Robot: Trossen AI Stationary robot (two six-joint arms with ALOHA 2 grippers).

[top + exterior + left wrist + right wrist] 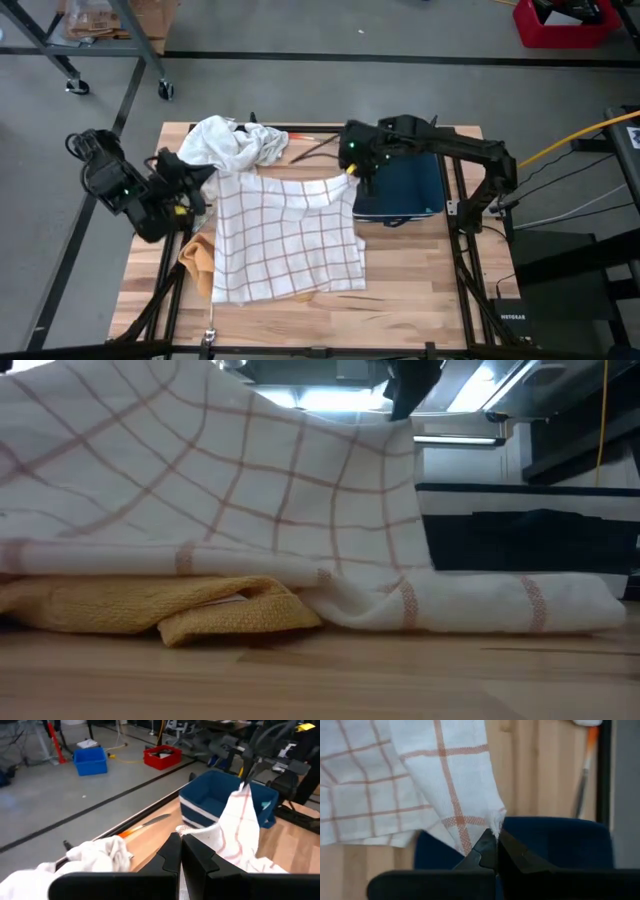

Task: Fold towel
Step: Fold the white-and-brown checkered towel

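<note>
Two clenched pincers — right pincer (pixel 492 851) pinching checked towel (pixel 285 235) corner, left pincer (pixel 181 851) towel edge — over wooden table (pixel 400 290).

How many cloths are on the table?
3: checked towel mid-table, corners pinched by both grippers; crumpled white cloth at the far edge; yellow cloth tucked under the towel's left side. More may be hidden.

Closed left gripper (pixel 181 851) fingers in the foreground over a wooden table (pixel 280 837). Beyond them, a checked towel (pixel 239 827) corner lifted before a blue bin (pixel 210 800); a crumpled white cloth (pixel 95 857) nearby.
</note>
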